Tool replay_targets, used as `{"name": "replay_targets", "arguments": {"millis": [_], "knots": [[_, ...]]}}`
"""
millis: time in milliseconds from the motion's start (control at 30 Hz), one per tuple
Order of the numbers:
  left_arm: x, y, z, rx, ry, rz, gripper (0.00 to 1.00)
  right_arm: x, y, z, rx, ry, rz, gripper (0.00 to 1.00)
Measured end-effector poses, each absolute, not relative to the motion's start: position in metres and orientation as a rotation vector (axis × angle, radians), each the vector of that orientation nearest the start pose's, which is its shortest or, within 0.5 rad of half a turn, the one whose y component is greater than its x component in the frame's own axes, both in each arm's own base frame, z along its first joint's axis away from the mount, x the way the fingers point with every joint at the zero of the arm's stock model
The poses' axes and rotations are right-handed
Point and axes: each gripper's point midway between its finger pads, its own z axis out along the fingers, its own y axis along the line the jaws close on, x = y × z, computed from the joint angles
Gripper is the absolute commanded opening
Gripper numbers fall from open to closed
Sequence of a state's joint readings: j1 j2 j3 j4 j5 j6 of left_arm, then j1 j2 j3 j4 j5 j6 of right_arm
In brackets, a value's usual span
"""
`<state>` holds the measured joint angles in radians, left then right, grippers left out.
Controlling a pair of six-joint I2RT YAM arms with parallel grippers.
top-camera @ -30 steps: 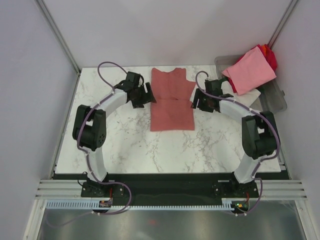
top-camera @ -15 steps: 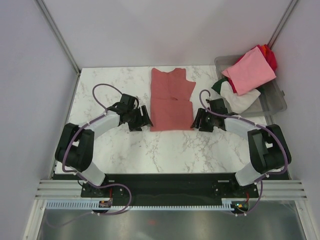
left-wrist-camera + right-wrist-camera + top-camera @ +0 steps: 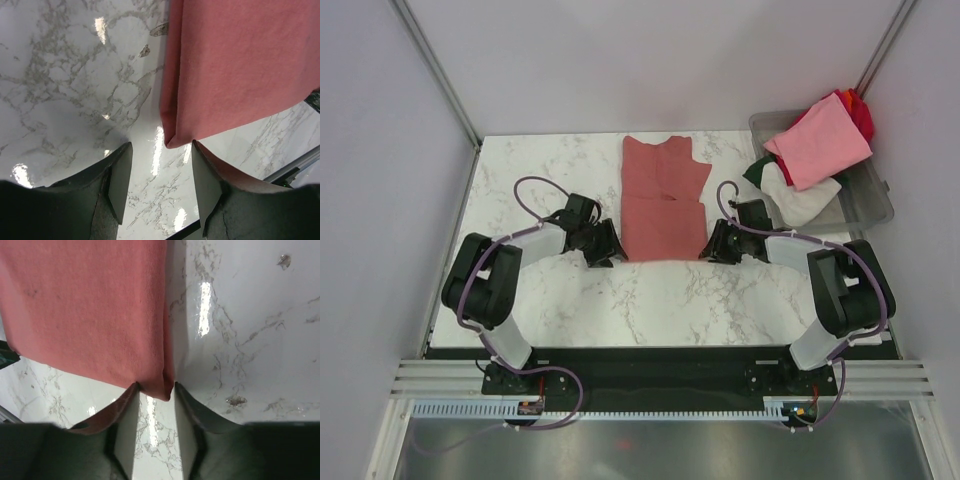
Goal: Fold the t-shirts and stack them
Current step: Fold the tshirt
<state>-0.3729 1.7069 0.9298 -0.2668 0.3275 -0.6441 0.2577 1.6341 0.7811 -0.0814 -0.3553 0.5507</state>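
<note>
The dusty brick-red t-shirt [image 3: 663, 205] lies flat mid-table, folded into a long strip. My left gripper [image 3: 610, 252] sits low at its near left corner and my right gripper [image 3: 710, 248] at its near right corner. In the left wrist view the jaws of the left gripper [image 3: 160, 146] stand open, and the corner of the shirt [image 3: 235, 65] lies just at their mouth, by the right fingertip. In the right wrist view the right gripper [image 3: 155, 387] is open but narrower. The corner of the shirt [image 3: 85, 305] lies between its fingertips, unbunched.
A clear grey tub [image 3: 875, 200] stands at the back right. A light pink shirt [image 3: 820, 145] lies on top of it, with bright red [image 3: 863, 115], white [image 3: 800, 200] and dark green [image 3: 755, 172] cloth beneath. Walls enclose the table on three sides.
Both grippers have come down the shirt's sides from its middle to its near corners. Their jaws have narrowed, the right more than the left. The shirt has not shifted.
</note>
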Motion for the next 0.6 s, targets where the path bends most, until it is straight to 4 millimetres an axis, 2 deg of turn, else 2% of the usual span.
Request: {"name": "replay_targets", "arguments": {"millis": [67, 100, 200, 467, 533, 567, 600], "knots": [[0.307, -0.209, 0.028, -0.253, 2.733, -0.776, 0.59, 0.321, 0.169, 0.023, 0.228, 2.584, 0.766, 0.28], [0.307, -0.209, 0.028, -0.253, 2.731, -0.78, 0.59, 0.321, 0.17, 0.021, 0.227, 2.585, 0.771, 0.15], [0.308, -0.211, 0.027, -0.26, 2.728, -0.793, 0.54, 0.322, 0.171, 0.017, 0.228, 2.593, 0.774, 0.05], [0.313, -0.218, 0.024, -0.277, 2.726, -0.827, 0.45, 0.324, 0.171, 0.017, 0.226, 2.586, 0.776, 0.03], [0.314, -0.221, 0.023, -0.284, 2.727, -0.834, 0.39, 0.324, 0.171, 0.017, 0.226, 2.586, 0.777, 0.02], [0.315, -0.222, 0.022, -0.286, 2.729, -0.836, 0.31, 0.324, 0.171, 0.017, 0.226, 2.586, 0.777, 0.03], [0.315, -0.224, 0.021, -0.292, 2.731, -0.839, 0.18, 0.324, 0.171, 0.017, 0.226, 2.586, 0.777, 0.03]]}}
